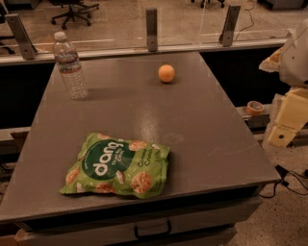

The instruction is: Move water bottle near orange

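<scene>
Water bottle (pixel 70 67) and gripper (pixel 288 120) occupy opposite sides of the scene. The gripper appears as pale cream blocks at the right edge of the view, beyond the table's right side and touching nothing on the tabletop; it is spread wide open. White arm housing (pixel 294 53) rises above it. Just left of the gripper, a roll of tan tape (pixel 254 106) lies on a low ledge beside the table, and dark cables (pixel 288 180) trail over the speckled floor below. The table (pixel 211 139) has a flat grey top, with a drawer handle (pixel 151 229) on its front face. Moving inward, the orange (pixel 166 73) rests on the far half of the tabletop, roughly at centre, apart from everything else. A green snack bag (pixel 118 166) lies flat near the front edge, left of centre, its printed side up. Farthest from the gripper, the water bottle stands upright near the far left corner — clear, ribbed, white cap on, pale label band around its upper part. It is well apart from the orange, with bare grey surface between the two. Along the table's far edge runs a glass partition held by three metal posts (pixel 151 29) — an office chair (pixel 72 10) shows beyond it.
</scene>
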### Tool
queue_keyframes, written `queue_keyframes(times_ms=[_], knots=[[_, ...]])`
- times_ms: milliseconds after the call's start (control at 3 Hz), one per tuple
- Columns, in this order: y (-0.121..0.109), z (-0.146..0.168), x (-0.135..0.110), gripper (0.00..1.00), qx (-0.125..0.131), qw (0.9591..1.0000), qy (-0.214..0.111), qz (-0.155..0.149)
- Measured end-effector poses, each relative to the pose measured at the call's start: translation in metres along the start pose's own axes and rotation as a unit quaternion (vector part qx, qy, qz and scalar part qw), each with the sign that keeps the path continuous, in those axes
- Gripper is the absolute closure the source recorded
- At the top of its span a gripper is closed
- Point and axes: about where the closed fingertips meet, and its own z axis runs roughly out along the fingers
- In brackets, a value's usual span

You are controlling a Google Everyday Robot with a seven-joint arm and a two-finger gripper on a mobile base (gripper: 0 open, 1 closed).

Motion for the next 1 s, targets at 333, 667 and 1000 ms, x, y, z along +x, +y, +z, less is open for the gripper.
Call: queue_keyframes(times_ms=[333,667,1000], knots=[[0.000,0.000,0.000,0.00,0.000,1.0000,0.000,0.000],[-0.024,0.023,-0.031,0.00,0.001,0.9986,-0.031,-0.043],[-0.056,0.051,-0.096,0.00,0.009,0.9911,-0.091,-0.097]])
